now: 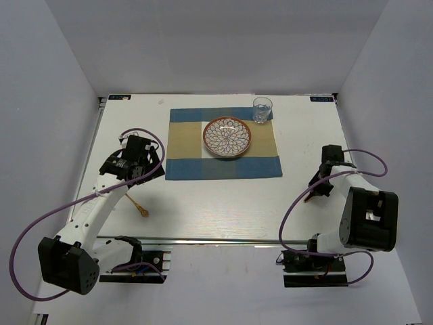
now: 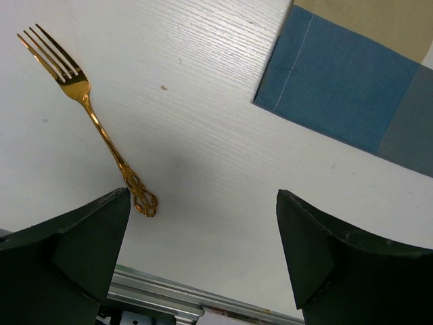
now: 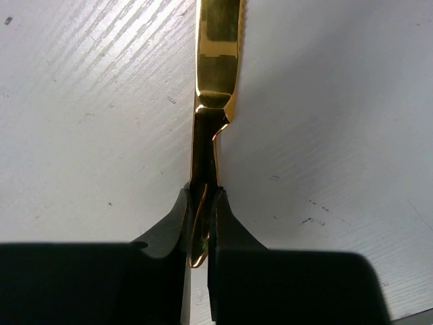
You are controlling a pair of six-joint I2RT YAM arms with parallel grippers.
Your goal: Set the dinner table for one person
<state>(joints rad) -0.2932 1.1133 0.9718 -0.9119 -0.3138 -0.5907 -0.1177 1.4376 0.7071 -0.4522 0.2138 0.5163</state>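
Observation:
The white dinner table [image 1: 223, 203] carries a blue-and-tan placemat [image 1: 223, 143] with a patterned plate [image 1: 227, 137] on it and a clear glass [image 1: 262, 110] at its far right corner. A gold fork [image 1: 136, 205] lies on the table near the left front; the left wrist view shows it [image 2: 88, 115] to the left of my fingers. My left gripper [image 1: 140, 168] is open and empty [image 2: 203, 230] above bare table, between the fork and the placemat corner [image 2: 352, 88]. My right gripper [image 1: 316, 191] is shut [image 3: 201, 203] on the handle of a gold knife [image 3: 216, 54], low over the table right of the placemat.
A metal rail [image 1: 203, 239] runs along the table's near edge and shows in the left wrist view [image 2: 176, 298]. Grey walls enclose the table on the left, back and right. Purple cables loop beside both arms.

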